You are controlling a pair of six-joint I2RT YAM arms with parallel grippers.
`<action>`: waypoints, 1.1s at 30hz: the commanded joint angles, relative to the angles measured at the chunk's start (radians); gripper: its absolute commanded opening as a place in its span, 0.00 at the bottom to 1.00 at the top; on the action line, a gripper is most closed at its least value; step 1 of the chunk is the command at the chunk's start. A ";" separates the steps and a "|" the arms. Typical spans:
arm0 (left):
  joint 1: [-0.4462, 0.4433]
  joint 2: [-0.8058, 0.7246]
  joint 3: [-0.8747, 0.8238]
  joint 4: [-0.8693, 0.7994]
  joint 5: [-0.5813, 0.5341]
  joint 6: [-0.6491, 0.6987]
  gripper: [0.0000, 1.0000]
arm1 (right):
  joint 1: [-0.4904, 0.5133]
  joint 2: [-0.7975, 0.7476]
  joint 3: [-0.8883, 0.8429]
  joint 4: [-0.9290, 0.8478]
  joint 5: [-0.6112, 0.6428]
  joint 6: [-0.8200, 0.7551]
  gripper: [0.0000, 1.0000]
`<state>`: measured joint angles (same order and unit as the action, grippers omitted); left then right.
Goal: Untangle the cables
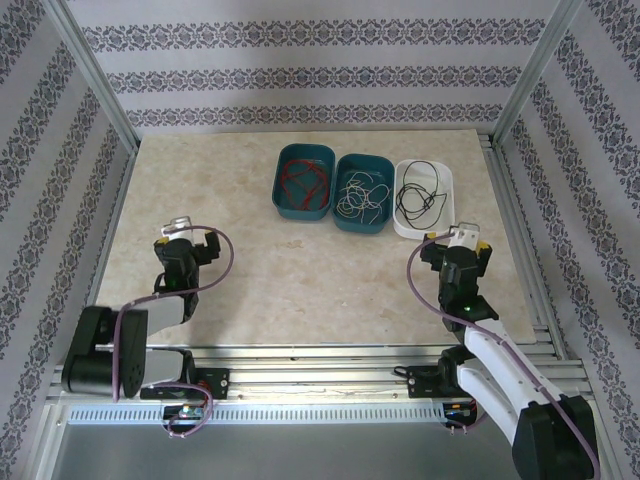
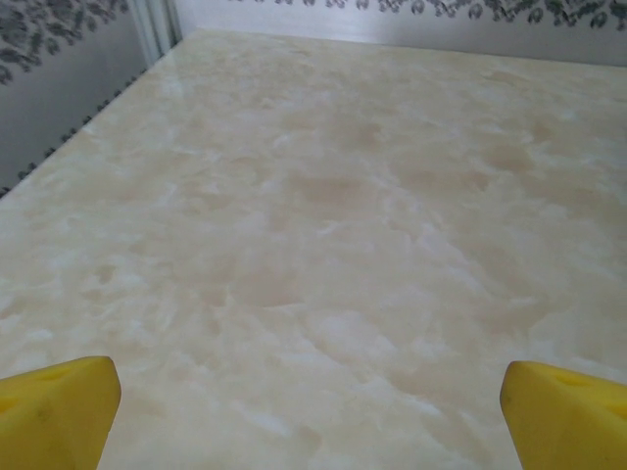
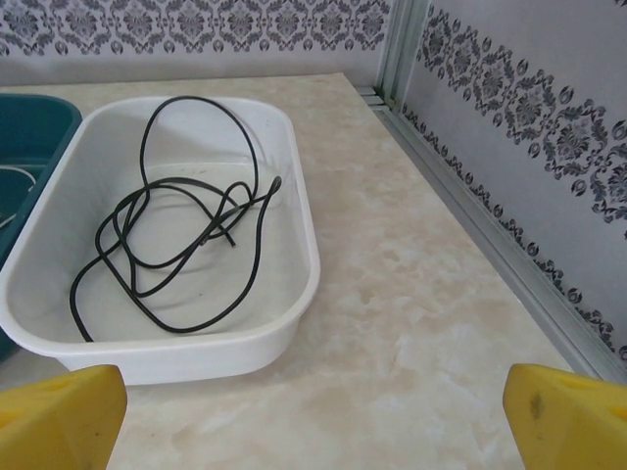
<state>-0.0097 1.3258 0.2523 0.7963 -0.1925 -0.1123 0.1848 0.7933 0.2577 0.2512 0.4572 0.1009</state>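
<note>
Red cable [image 1: 300, 178] laid in left teal tray [image 1: 277, 190], cream cable [image 1: 360, 195] in middle teal tray [image 1: 360, 228], black cable [image 1: 420, 197] in white tray [image 1: 415, 231]

Robot lab cell dressed up as a room

Thin wallpaper panels [image 1: 300, 75] in a damask print close off three sides, held in bare aluminium posts [image 1: 98, 85]. The tabletop [image 1: 300, 280] is a marble-look sheet edged with slotted metal rails [image 1: 320, 362]. The left arm [image 1: 150, 320] and right arm [image 1: 495, 355] are bolted at the near edge, with lilac leads [image 1: 412, 272] running along them. Three plastic trays [image 1: 277, 195] stand in a row at the far side, holding cables [image 1: 303, 180] sorted by colour: red, cream, black.
</note>
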 commanded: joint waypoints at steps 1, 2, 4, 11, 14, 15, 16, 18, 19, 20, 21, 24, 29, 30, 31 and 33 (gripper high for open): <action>0.022 0.071 0.018 0.191 0.085 0.048 0.99 | -0.012 0.027 -0.005 0.071 -0.029 -0.007 0.98; 0.026 0.090 0.023 0.204 0.096 0.052 0.99 | -0.014 0.035 -0.003 0.077 -0.029 -0.007 0.98; 0.039 0.133 0.036 0.212 0.148 0.050 0.99 | -0.015 0.052 0.000 0.088 -0.029 -0.004 0.98; 0.060 0.261 0.012 0.370 0.272 0.064 0.99 | -0.015 0.087 -0.013 0.150 -0.040 -0.005 0.98; 0.067 0.274 0.075 0.273 0.413 0.108 0.99 | -0.015 0.118 -0.028 0.212 -0.062 -0.007 0.98; 0.067 0.262 0.113 0.177 0.484 0.139 0.99 | -0.015 0.137 -0.031 0.239 -0.071 -0.007 0.98; 0.068 0.255 0.121 0.156 0.496 0.144 0.99 | -0.016 0.155 -0.032 0.265 -0.078 -0.009 0.98; 0.074 0.275 0.111 0.210 0.504 0.132 0.99 | -0.016 0.194 -0.038 0.316 -0.085 -0.013 0.98; 0.074 0.264 0.117 0.182 0.505 0.136 0.99 | -0.017 0.215 -0.041 0.347 -0.086 -0.015 0.98; 0.075 0.263 0.120 0.174 0.501 0.137 0.99 | -0.017 0.235 -0.042 0.369 -0.086 -0.017 0.98; 0.074 0.272 0.116 0.199 0.487 0.129 0.99 | -0.016 0.257 -0.041 0.389 -0.091 -0.024 0.98; 0.073 0.265 0.117 0.186 0.358 0.088 0.99 | -0.019 0.322 -0.036 0.444 -0.103 -0.049 0.98; 0.073 0.266 0.105 0.204 0.342 0.081 0.99 | -0.043 0.402 -0.026 0.557 -0.150 -0.070 0.98; 0.073 0.265 0.112 0.197 0.347 0.082 0.99 | -0.052 0.422 -0.022 0.580 -0.164 -0.070 0.98; 0.073 0.265 0.114 0.188 0.351 0.086 0.99 | -0.058 0.443 -0.019 0.606 -0.172 -0.069 0.98; 0.073 0.266 0.113 0.192 0.355 0.086 0.99 | -0.070 0.483 -0.003 0.638 -0.180 -0.073 0.98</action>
<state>0.0483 1.5978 0.3626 0.9974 0.1711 -0.0124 0.1299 1.2388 0.2317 0.7692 0.3172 0.0444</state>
